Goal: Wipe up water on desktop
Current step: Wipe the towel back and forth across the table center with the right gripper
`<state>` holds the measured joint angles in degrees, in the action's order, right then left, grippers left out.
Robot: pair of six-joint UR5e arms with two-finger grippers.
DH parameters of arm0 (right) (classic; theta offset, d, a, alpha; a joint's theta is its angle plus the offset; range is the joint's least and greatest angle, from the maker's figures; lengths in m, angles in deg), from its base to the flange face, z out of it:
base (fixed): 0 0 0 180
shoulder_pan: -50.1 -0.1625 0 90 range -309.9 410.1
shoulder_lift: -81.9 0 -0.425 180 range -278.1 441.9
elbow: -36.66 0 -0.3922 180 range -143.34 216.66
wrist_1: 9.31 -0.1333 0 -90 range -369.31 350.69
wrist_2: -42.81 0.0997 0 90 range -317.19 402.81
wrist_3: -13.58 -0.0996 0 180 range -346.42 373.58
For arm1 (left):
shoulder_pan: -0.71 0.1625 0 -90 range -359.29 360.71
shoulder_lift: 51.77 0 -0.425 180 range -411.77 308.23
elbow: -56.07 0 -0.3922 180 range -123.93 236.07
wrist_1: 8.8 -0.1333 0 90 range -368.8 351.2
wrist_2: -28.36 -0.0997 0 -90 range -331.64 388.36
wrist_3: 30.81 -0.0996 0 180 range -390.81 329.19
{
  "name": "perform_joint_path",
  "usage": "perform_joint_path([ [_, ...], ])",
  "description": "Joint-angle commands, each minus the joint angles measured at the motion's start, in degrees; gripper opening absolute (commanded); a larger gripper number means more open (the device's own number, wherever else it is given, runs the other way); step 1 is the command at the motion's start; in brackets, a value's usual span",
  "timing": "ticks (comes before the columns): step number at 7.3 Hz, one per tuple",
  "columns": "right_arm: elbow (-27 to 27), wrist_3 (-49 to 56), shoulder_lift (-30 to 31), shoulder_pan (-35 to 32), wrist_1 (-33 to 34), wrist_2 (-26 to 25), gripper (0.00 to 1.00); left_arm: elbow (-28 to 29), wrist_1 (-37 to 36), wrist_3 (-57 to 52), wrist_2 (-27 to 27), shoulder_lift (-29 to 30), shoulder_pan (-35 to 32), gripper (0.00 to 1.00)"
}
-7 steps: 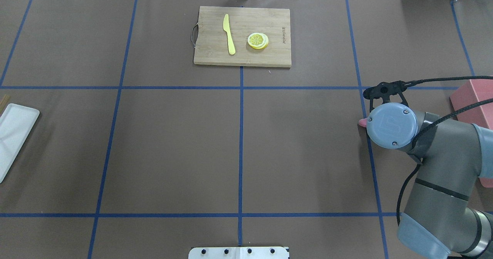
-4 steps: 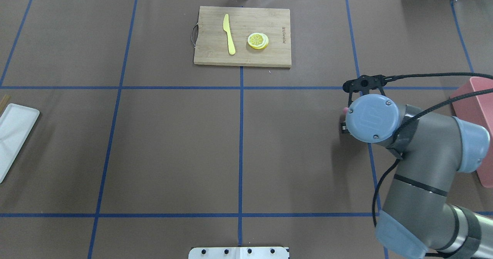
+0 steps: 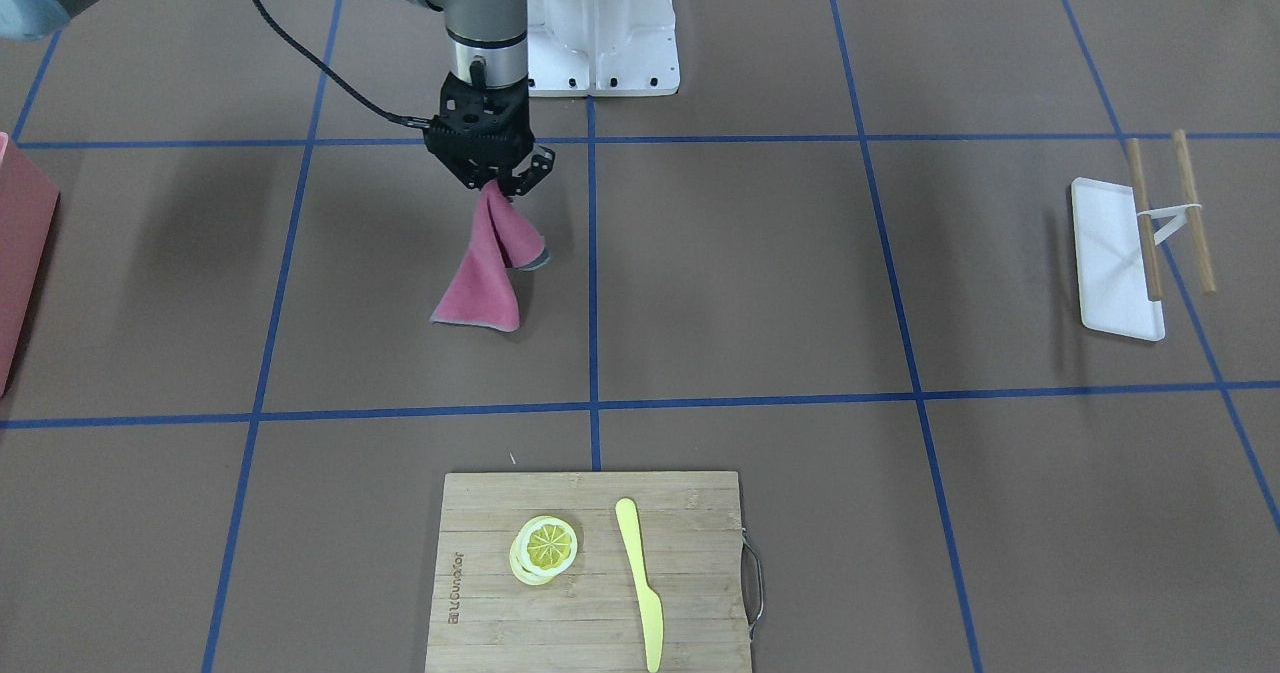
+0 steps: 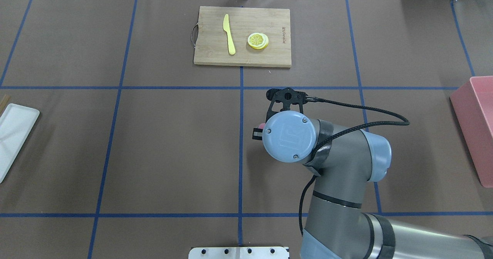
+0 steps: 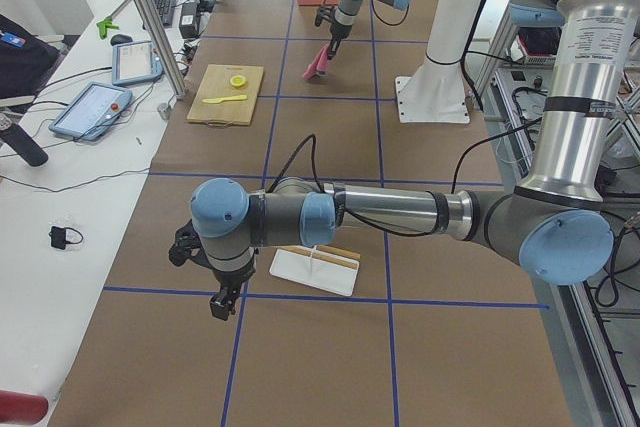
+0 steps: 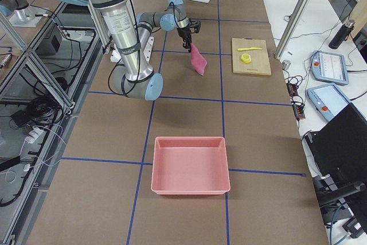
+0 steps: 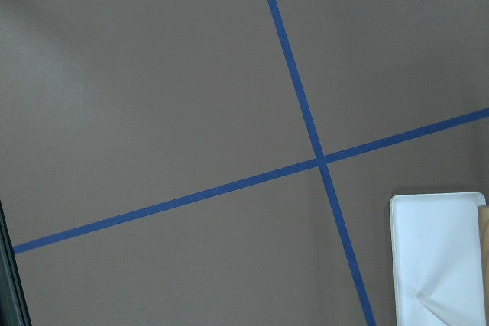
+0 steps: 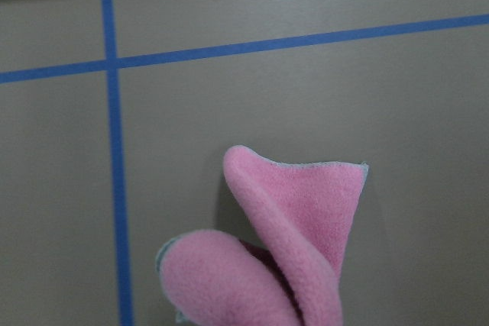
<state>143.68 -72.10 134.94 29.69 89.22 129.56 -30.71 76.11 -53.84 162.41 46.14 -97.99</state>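
Note:
The desktop (image 3: 750,273) is matte brown with blue tape lines; I see no water on it. My right gripper (image 3: 497,181) is shut on a pink cloth (image 3: 483,273) and holds it by its top. The cloth hangs down and its lower edge touches the desktop just beside the centre tape line. It fills the bottom of the right wrist view (image 8: 298,227); in the overhead view only a sliver (image 4: 261,126) shows beside the wrist. My left gripper (image 5: 222,305) hangs over the desktop near a white tray; it is open.
A bamboo cutting board (image 3: 590,573) with a yellow knife (image 3: 640,583) and lemon slices (image 3: 545,548) lies at the far edge. A white tray (image 3: 1115,258) with chopsticks sits at my left. A pink bin (image 4: 475,120) stands at my right.
My right arm has swung left with the pink cloth, from the right-hand tape line to just right of the centre line.

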Motion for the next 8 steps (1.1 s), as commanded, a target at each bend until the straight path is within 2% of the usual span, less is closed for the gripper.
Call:
perform_joint_path([
  [1,-5.23,-8.06,-6.87,3.0,-3.61,-2.63,0.0,0.04,0.0,0.0,0.07,0.0,0.0,0.99],
  [2,-5.24,-9.74,-7.15,3.71,-6.13,-2.99,0.0,0.12,0.0,0.0,-0.02,0.0,0.0,0.99],
  [4,-5.24,-6.53,-3.32,3.46,-3.81,-2.73,0.0,-0.05,0.0,0.0,0.07,0.0,0.0,0.99],
  [6,-2.98,-1.09,0.11,2.23,6.29,-2.29,0.0,-0.14,0.0,0.0,0.07,0.0,0.0,0.99],
  [8,6.41,8.12,7.75,0.48,17.25,-2.2,0.0,-0.05,0.0,0.0,0.07,0.0,0.09,0.99],
])
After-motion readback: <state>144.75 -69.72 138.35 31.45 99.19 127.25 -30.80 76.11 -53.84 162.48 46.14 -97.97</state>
